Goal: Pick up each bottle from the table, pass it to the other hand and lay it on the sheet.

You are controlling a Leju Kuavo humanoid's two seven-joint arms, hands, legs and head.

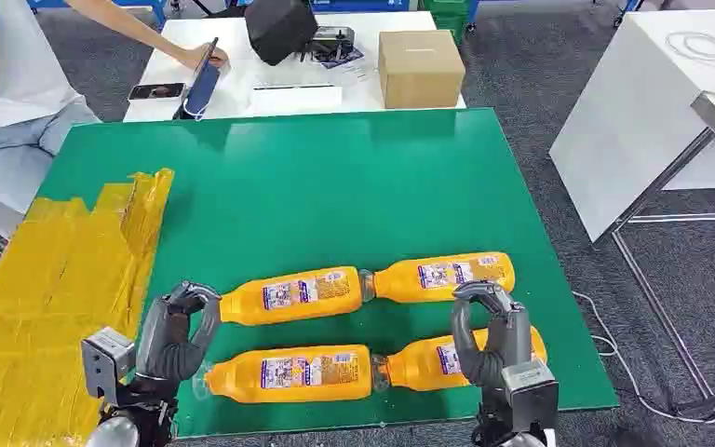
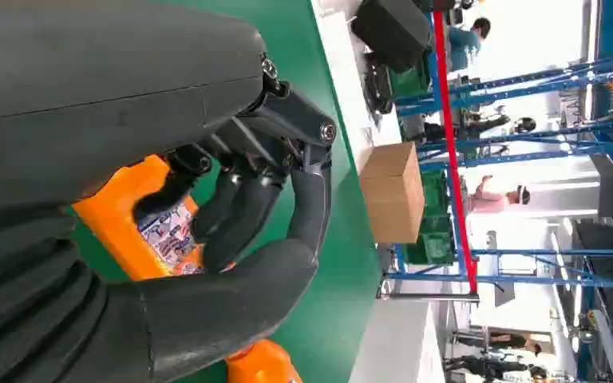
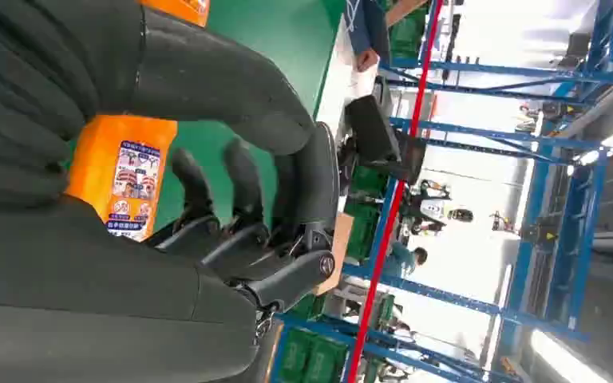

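My bench [image 1: 335,186] carries a green mat across most of its top. The yellow sheet [image 1: 56,279] lies along its left edge, wrinkled, reaching from the middle of that edge to the near-left corner.

Four orange bottles lie on their sides on the green surface toward the near edge, in two rows of two, caps all pointing left. Far row: far-left bottle [image 1: 290,294] and far-right bottle [image 1: 442,277]. Near row: near-left bottle [image 1: 289,372] and near-right bottle [image 1: 428,361]. None lies on the sheet.

My left robot hand [image 1: 179,331] sits at the cap ends of the two left bottles, just beside the sheet's right border. Its fingers are curled, tips near the thumb; the left wrist view shows a labelled orange bottle behind the fingers (contact not confirmed), so I cannot tell whether it clamps anything.

My right robot hand [image 1: 489,335] stands over the near-right bottle, fingers arched toward the thumb. The right wrist view shows an orange label beyond the curled fingers; whether the hand grips the bottle I cannot tell.

Beyond the far edge stands a white table [image 1: 242,93] with a cardboard box [image 1: 419,67], a phone [image 1: 156,91], and a person's hand [image 1: 207,58] on a tablet [image 1: 201,86].
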